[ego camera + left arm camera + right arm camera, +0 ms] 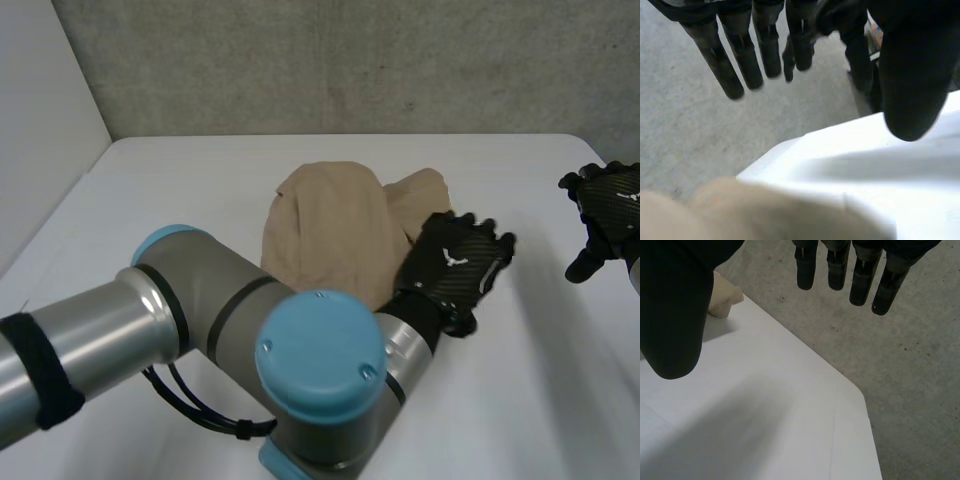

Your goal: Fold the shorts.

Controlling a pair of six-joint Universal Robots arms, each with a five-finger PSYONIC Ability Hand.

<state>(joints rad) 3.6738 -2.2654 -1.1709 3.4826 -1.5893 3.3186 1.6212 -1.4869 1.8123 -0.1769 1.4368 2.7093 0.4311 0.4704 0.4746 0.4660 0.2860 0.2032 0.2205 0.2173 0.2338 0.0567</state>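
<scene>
The tan shorts (pixel 335 235) are bunched midway across the table (pixel 200 190), just left of the left hand (pixel 455 262), held straight-fingered and empty, while the right hand (pixel 608 215), likewise straight-fingered and empty, is set well apart to the right.

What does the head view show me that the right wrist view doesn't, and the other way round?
Head view: most of the bunched tan fabric shorts mid-table, the grey left arm and its black left hand at the shorts' right edge, and the black right hand well apart from the cloth.
Right wrist view: the right hand's fingers straight and holding nothing, reaching past the table's corner.
Both: the white table, the right hand and the tan shorts; the wrist view catches a small piece of them beside the thumb.
</scene>
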